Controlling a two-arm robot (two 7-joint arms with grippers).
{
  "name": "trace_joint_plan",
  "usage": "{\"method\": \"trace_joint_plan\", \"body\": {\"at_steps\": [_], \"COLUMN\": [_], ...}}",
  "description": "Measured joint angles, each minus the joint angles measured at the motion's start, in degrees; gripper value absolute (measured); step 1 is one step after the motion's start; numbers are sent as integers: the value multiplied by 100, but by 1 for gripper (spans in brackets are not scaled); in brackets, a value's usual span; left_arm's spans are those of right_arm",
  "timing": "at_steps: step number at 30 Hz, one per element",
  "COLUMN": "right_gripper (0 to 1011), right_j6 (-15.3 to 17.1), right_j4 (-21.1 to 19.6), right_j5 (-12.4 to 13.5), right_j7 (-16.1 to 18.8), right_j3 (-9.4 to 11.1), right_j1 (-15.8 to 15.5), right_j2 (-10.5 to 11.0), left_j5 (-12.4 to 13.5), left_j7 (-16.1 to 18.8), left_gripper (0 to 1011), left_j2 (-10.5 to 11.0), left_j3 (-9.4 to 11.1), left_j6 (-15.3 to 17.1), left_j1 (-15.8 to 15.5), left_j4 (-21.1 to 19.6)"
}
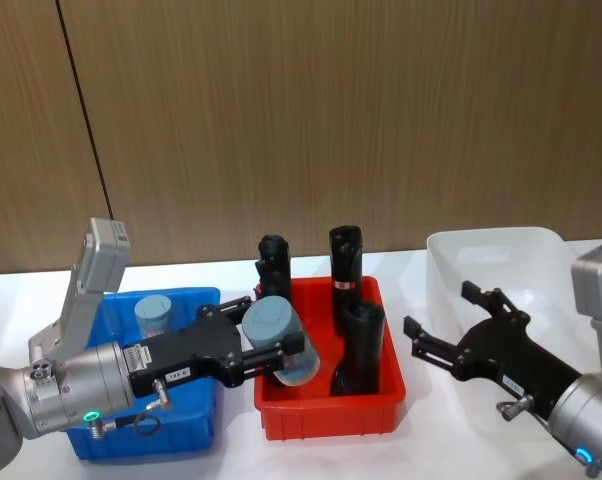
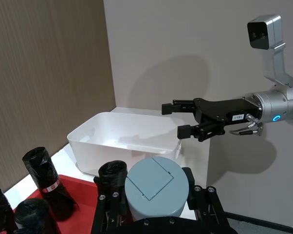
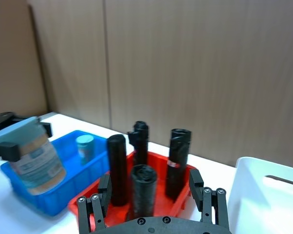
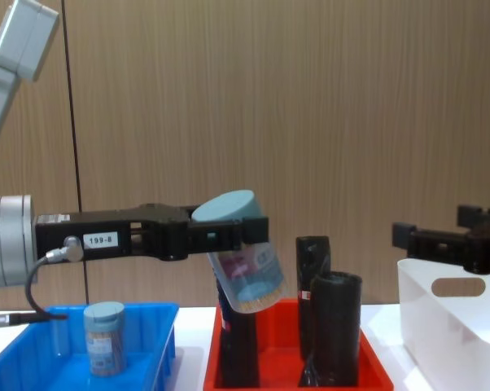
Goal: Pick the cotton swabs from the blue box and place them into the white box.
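From the head view, a white table (image 1: 236,452) stands before a wood-panelled wall (image 1: 331,120), and on it sit the blue box (image 1: 141,440), a red bin (image 1: 331,415) and the white box (image 1: 496,240) in a row from my left to my right. My left gripper (image 1: 264,332) is clamped on a cotton-swab jar (image 1: 286,345) over the red bin's left end; my arm covers part of the blue box, where a second jar (image 1: 153,315) stands upright. My right gripper (image 1: 443,315) hangs spread wide and empty at the white box's near side. Black rolls (image 1: 345,265) stand in the red bin, one partly behind the jar. From my left wrist, the jar's flat grey-blue lid faces the camera between my fingers, the white box sits beyond, and a pale plain wall (image 2: 185,48) backs my right gripper. From my right wrist, the held jar is blurred at the edge, its pale label unreadable. From my chest, the jar tilts, lid uppermost, clear above the red bin; pale sticks show through its clear side. The blue box is cut off at the lower corner, and my right gripper at the edge.
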Motion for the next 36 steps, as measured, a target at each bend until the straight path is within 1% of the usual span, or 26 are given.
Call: {"method": "trace_joint_plan", "body": {"at_steps": [4,5,7,8,10,11,15,16,17,20,23,24,26,27,33,36], "right_gripper": [1001,1002,1001,1001,1001,1002,1001,1001,1002,1002,1001,1001,1001,1001,1001,1001], "right_j6": [108,150,192,237,276,320,396,441,461,551,605,636,663,693,762,782], "right_j4": [19,29,39,55,74,97,147,177,199,298,371,420,467,513,714,800], "right_j5": [55,68,89,103,108,115,119,114,107,52,-4,-45,-85,-135,-297,-358], "right_j7": [327,455,581,735,871,1023,1289,1450,1522,1888,2108,2233,2353,2484,2827,2922], "right_j3": [4,5,5,5,3,-2,-21,-32,-42,-87,-123,-147,-171,-197,-309,-352], "right_j1": [67,95,124,155,195,238,322,369,402,549,646,704,763,818,1033,1117], "right_j2": [45,60,75,88,103,114,125,128,128,115,94,78,60,41,-45,-87], "left_j5": [-2,-3,-4,-4,-6,-7,-9,-10,-10,-10,-10,-10,-10,-10,-9,-9], "left_j7": [-2,-3,-4,-5,-6,-6,-9,-9,-10,-10,-11,-11,-11,-11,-11,-11], "left_gripper": [663,663,663,663,663,663,663,663,663,663,663,663,663,663,663,663], "left_j2": [0,0,0,0,0,0,0,0,0,0,0,0,0,0,0,0], "left_j3": [0,0,0,0,0,0,0,0,0,0,0,0,0,0,0,0], "left_j6": [3,4,5,5,5,5,5,5,5,5,5,5,5,5,4,4], "left_j1": [-2,-3,-3,-4,-5,-5,-5,-5,-5,-5,-5,-5,-5,-5,-5,-5], "left_j4": [3,4,6,6,7,7,8,8,8,8,8,8,8,8,7,7]}}
